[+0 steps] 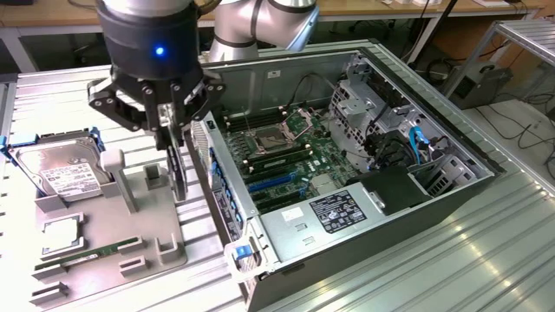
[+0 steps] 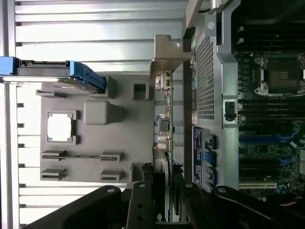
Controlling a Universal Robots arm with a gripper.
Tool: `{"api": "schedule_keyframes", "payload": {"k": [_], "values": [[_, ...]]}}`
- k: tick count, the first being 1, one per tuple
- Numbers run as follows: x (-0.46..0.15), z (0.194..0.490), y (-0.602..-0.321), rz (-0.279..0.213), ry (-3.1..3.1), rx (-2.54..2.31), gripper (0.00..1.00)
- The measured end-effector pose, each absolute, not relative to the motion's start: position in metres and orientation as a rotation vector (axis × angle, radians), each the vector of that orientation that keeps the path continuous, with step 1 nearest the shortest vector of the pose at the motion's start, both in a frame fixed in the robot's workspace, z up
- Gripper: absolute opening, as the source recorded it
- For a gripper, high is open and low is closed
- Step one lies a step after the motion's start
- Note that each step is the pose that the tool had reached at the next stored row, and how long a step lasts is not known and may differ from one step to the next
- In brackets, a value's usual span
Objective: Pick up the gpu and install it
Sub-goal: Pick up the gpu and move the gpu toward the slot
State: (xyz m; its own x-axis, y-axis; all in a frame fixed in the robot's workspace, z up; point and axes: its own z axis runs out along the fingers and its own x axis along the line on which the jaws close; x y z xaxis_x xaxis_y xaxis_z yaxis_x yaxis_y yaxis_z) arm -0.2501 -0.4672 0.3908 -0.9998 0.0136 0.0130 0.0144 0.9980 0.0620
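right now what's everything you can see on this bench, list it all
thin black expansion card with silver end bracket: one, black, upright at the holder's edge beside the case
grey plastic parts holder: one, grey, on the table, exterior view's left
silver boxy hard drive with white label: one, silver, in the holder
pale square processor chip: one, silvery, holder pocket
narrow green memory stick: one, green, holder slot
open black computer case: one, black, exterior view's right
green motherboard: one, green, inside the case
ribbed aluminium table: one, silver, under everything
robot arm: one, silver and black, jaws shut on the card
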Motion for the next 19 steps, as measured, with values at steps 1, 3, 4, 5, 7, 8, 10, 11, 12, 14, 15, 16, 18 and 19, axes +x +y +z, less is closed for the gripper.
{"api": "schedule_keyframes", "payload": {"k": [1,3,4,5,7,8,10,11,12,14,15,16,18,19], "values": [[-0.245,0.396,-0.469,-0.100,-3.127,-0.022,0.26],[-0.236,0.405,-0.472,-0.106,-3.127,-0.022,0.26],[-0.232,0.408,-0.473,-0.108,-3.127,-0.022,0.26],[-0.226,0.412,-0.474,-0.111,-3.127,-0.022,0.26],[-0.212,0.418,-0.477,-0.115,-3.127,-0.022,0.26],[-0.208,0.419,-0.477,-0.116,-3.127,-0.022,0.26],[-0.195,0.419,-0.477,-0.116,-3.127,-0.022,0.26],[-0.184,0.419,-0.477,-0.117,-3.127,-0.022,0.26],[-0.179,0.419,-0.477,-0.117,-3.127,-0.022,0.26],[-0.170,0.419,-0.477,-0.117,-3.126,-0.022,0.26],[-0.164,0.419,-0.477,-0.117,-3.126,-0.022,0.26],[-0.160,0.419,-0.477,-0.117,-3.126,-0.022,0.26],[-0.150,0.417,-0.477,-0.117,-3.125,-0.022,0.26],[-0.147,0.416,-0.477,-0.117,-3.125,-0.022,0.26]]}}
